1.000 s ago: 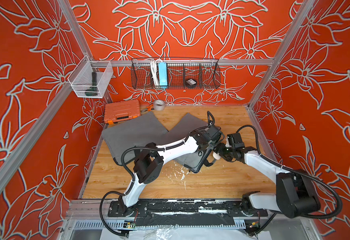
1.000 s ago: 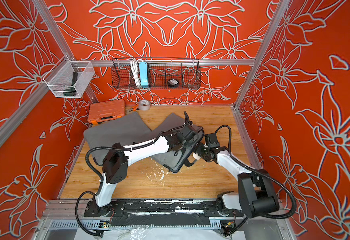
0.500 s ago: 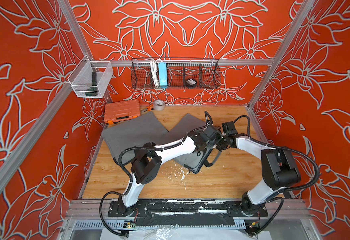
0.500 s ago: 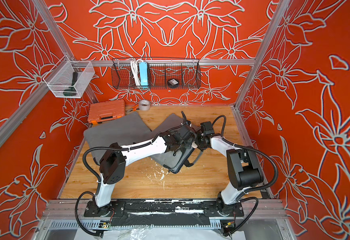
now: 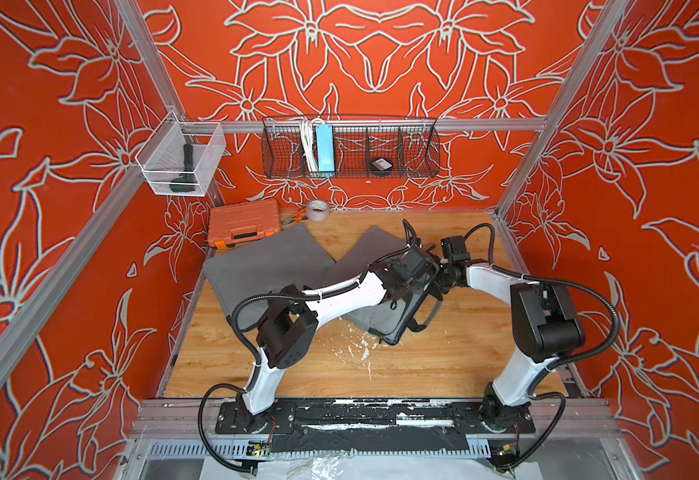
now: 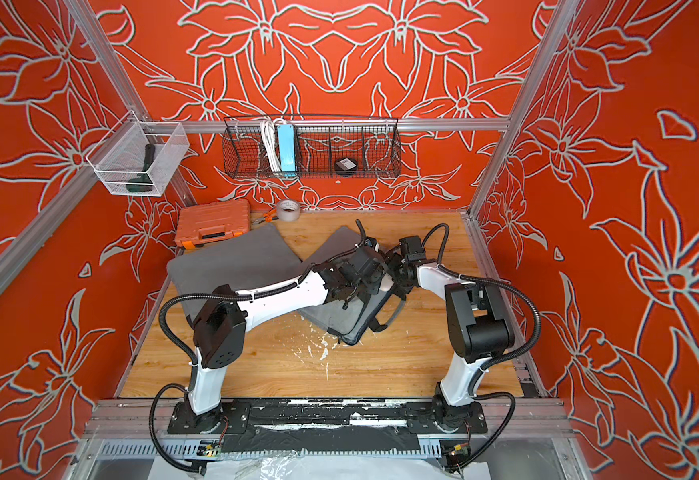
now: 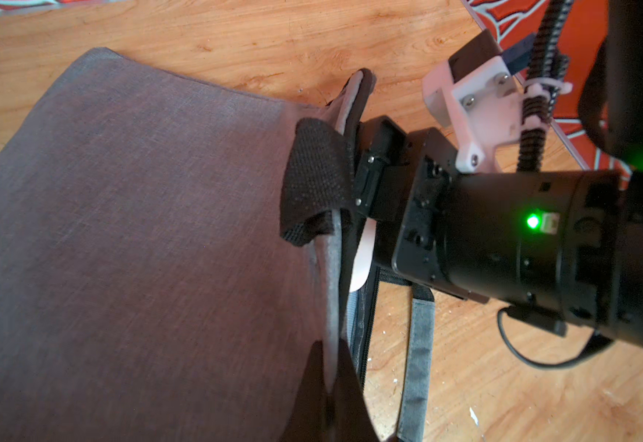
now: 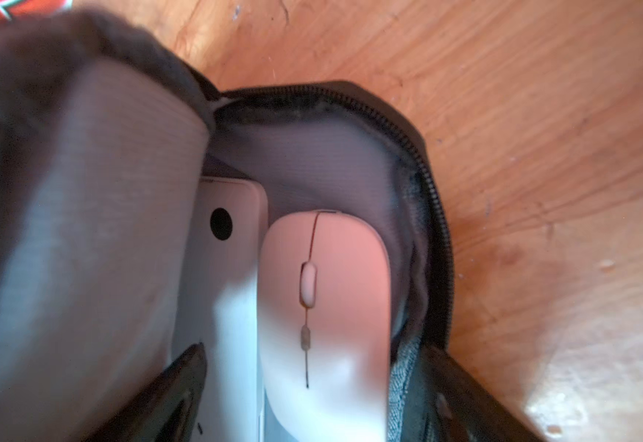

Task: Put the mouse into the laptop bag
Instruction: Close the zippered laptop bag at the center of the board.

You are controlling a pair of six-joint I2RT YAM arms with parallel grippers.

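Pinching the laptop bag (image 7: 140, 229) by its upper edge, the left gripper (image 7: 333, 390) props the mouth open. The pink mouse (image 8: 323, 291) sits inside against the lining, and the right gripper (image 8: 316, 367) has its fingers spread clear of it.

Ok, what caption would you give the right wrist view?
Pink mouse nose-first inside the unzipped grey laptop bag, beside a white device, wooden table behind.

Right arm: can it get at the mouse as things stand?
Probably yes. The mouse sits in the unzipped mouth of the laptop bag, between the open fingers of the right gripper; the left gripper holds it open, so nothing looks in the way.
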